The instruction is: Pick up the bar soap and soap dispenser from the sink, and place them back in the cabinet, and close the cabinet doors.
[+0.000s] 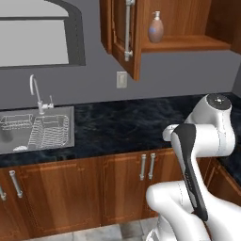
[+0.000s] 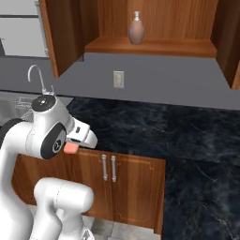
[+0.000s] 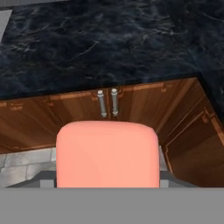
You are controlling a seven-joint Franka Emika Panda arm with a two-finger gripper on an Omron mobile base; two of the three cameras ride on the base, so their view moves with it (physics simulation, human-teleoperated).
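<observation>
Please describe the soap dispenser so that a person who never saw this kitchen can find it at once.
Find the tall reddish-brown cabinet on the wall above the dark counter, its doors open. On its inner shelf stands the soap dispenser, a brown teardrop-shaped bottle with a white pump top, alone there.

Base views flank arm, share counter (image 1: 122,124); hand view probably angled downward.

The white arm is folded low in front of the base, elbow up. Its gripper (image 2: 71,147) points out over the counter edge, jaws clamped on the soap (image 3: 107,154).
</observation>
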